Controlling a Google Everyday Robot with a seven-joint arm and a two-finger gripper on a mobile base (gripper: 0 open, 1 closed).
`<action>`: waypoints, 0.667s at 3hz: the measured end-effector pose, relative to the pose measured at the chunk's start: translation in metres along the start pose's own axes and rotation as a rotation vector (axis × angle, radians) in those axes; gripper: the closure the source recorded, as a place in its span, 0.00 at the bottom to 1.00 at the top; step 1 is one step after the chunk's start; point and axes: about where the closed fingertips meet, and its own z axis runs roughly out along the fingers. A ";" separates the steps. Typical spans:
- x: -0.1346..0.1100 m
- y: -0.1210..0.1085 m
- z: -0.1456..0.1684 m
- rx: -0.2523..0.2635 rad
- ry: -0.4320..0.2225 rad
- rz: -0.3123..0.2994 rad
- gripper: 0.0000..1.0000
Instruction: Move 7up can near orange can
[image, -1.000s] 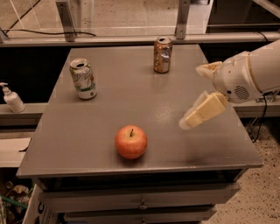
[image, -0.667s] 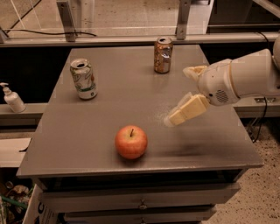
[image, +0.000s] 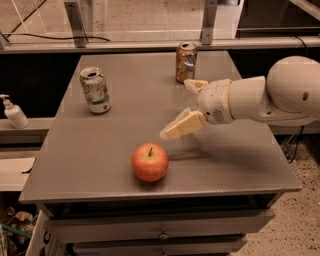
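The 7up can (image: 95, 90), pale with green lettering and a silver top, stands upright on the left side of the grey table (image: 125, 135). The orange can (image: 185, 62), coppery brown, stands upright near the table's far edge, right of centre. My gripper (image: 176, 109) reaches in from the right and hovers over the middle of the table, open and empty. It is just in front of the orange can and well to the right of the 7up can.
A red-orange apple (image: 150, 162) sits near the table's front edge, just below and left of the gripper. A white pump bottle (image: 14, 113) stands on a ledge to the left. A metal frame runs behind the table. Drawers are under the tabletop.
My arm and gripper have moved left from the table's right side toward its middle. The cans and the apple have not moved.
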 end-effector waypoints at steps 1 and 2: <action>-0.003 -0.006 0.033 -0.008 -0.084 0.024 0.00; -0.012 -0.006 0.062 -0.031 -0.161 0.050 0.00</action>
